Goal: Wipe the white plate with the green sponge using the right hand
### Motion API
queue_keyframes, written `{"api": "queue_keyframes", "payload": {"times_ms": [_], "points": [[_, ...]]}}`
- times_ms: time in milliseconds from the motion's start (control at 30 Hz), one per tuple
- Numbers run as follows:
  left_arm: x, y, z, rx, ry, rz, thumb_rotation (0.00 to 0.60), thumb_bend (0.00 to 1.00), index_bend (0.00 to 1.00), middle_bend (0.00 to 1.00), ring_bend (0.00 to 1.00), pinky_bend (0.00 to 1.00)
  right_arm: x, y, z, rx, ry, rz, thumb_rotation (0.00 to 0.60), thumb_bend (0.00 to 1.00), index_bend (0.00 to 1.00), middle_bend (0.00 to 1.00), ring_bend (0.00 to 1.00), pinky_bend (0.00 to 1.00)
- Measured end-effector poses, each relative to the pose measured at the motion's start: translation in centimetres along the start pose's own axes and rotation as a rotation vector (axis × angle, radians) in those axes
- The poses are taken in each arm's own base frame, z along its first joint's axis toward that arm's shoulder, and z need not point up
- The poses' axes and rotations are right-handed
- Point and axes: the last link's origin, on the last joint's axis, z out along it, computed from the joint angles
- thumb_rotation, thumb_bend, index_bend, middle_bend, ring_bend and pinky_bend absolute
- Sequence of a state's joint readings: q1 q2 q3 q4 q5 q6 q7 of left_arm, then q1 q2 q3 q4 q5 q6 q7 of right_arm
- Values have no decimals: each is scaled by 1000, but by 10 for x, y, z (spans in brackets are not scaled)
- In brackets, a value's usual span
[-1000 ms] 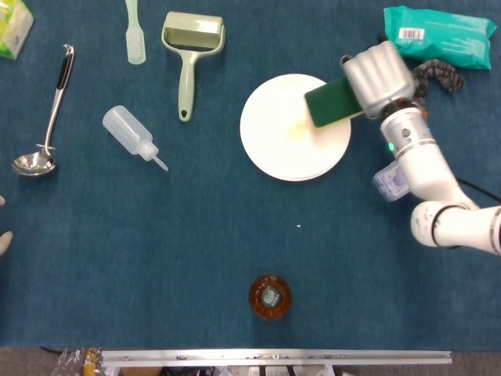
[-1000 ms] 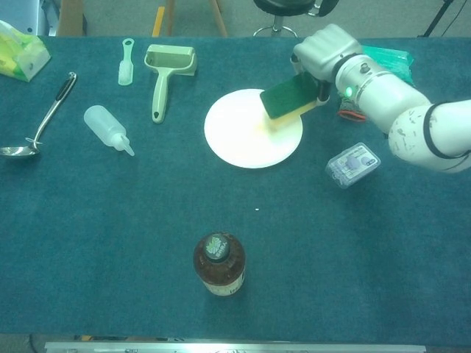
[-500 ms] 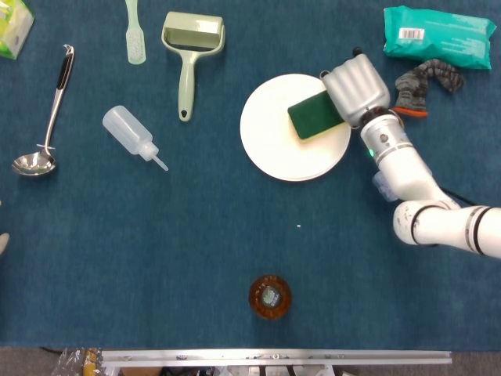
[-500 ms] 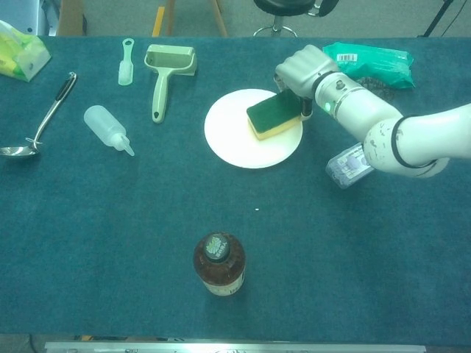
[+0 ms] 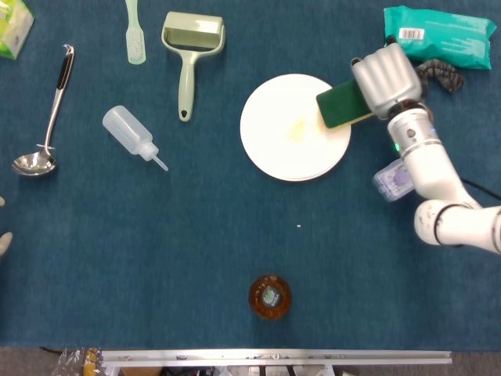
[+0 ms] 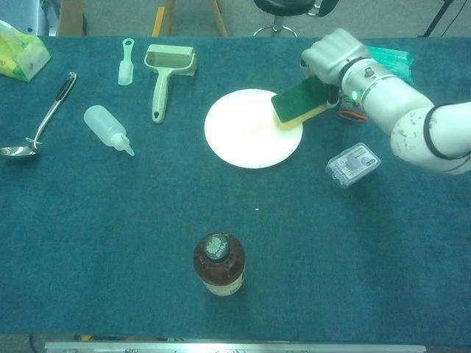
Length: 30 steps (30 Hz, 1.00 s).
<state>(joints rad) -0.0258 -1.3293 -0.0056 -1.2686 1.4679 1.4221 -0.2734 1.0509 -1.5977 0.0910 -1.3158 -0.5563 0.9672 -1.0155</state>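
The white plate (image 5: 291, 129) (image 6: 246, 131) lies flat on the blue cloth, right of centre. My right hand (image 5: 384, 77) (image 6: 333, 53) grips the green sponge (image 5: 341, 106) (image 6: 300, 101) by its right end. The sponge hangs over the plate's right rim, its yellow underside facing down. A faint yellowish smear shows near the plate's middle. Only pale fingertips of my left hand (image 5: 4, 233) show at the far left edge of the head view; whether they hold anything is hidden.
A small clear box (image 5: 393, 180) (image 6: 352, 163) lies right of the plate. A teal wipes packet (image 5: 438, 26) and a grey sock (image 5: 440, 74) sit behind my right hand. A squeeze bottle (image 5: 131, 134), roller (image 5: 189, 53), ladle (image 5: 45, 117) and brown bottle (image 6: 218, 263) stand elsewhere.
Half a second ago the sponge lay further left on the plate's right half. My right hand has since swept it right, to the plate's rim.
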Motion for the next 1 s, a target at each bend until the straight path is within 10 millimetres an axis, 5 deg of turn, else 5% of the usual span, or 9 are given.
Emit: {"api": "queue_keyframes", "payload": {"times_ms": [267,533,1000], "points": [[4,2,1,-7,10,7,600,200,395,409,313,462,11,14,-25,7,38,68,600,98,424,556,454,252],[5,8,3,-17,13,17,600,199,395,409,313,462,11,33,-71,36,81,130,600,98,424,556,454,252],[6,12,5,-18,9,24,600,199,395,409,312,462,-36,59,-128,41,29,164,600,98,424,556,454,252]]}}
